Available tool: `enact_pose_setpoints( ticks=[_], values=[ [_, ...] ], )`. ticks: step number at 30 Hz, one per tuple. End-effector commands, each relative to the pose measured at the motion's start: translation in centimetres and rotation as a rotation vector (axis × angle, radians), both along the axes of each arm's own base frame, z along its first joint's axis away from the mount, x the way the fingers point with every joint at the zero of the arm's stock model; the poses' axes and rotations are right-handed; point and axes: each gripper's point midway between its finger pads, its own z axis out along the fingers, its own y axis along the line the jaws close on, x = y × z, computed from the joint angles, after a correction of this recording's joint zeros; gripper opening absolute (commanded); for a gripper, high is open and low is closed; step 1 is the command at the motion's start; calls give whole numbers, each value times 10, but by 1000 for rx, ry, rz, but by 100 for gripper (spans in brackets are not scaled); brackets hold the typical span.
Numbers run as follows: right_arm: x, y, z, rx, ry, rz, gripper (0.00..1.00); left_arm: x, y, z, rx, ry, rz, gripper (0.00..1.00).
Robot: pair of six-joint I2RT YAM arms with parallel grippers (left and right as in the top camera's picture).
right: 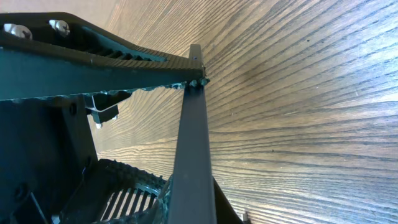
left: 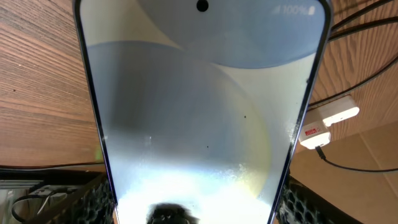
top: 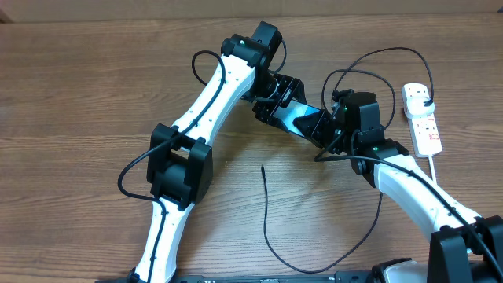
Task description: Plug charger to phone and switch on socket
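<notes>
Wooden tabletop, mid-task: you are clamping the phone (top: 302, 118) between left gripper (top: 284, 104) and right gripper (top: 328, 130), both closed on it. Nearer you than either gripper, the charger (top: 266, 212) is lying loose, tip unplugged; beyond the right gripper, the socket (top: 424, 122) is apparently awaiting switching.

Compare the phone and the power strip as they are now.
The phone is held off the table by the left gripper and right gripper; the power strip lies on it. The phone is dark-edged with a lit screen; the power strip is white with red marks. Both are slim and oblong.
</notes>
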Motion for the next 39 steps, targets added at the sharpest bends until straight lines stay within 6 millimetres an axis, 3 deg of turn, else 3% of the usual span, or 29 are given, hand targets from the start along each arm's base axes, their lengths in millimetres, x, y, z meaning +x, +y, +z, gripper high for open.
enact_pose_setpoints(
  ticks=[1,2,4,5,6,7,8,17,26,29,34,38,39],
  values=[
    [4,6,11,17,-27,22,6,6,-3,12,-32,-17,11,4],
    [4,6,11,16,-27,22,5,6,-3,12,-31,-18,11,4],
    [4,6,10,15,-27,20,4,6,-3,12,-30,-20,9,20],
    [4,6,10,15,-27,20,4,6,-2,11,-26,-23,9,38],
    [4,6,10,16,-27,20,4,7,-2,11,-23,-29,5,66],
    [4,6,10,16,-27,20,4,7,-1,10,-20,-36,1,88],
    [4,6,10,16,-27,20,4,9,1,9,-16,-55,-14,100],
    [10,3,17,58,-27,-14,4,29,35,17,-29,-155,-59,100],
    [20,6,32,286,135,-205,4,47,91,67,18,-310,-13,100],
    [22,10,42,444,257,-298,4,48,106,89,53,-380,5,100],
    [19,23,61,674,457,-354,4,44,110,119,47,-456,15,100],
    [17,34,85,765,463,-275,4,40,112,137,40,-493,23,100],
    [17,39,101,794,418,-212,4,39,113,141,37,-502,23,100]
  ],
)
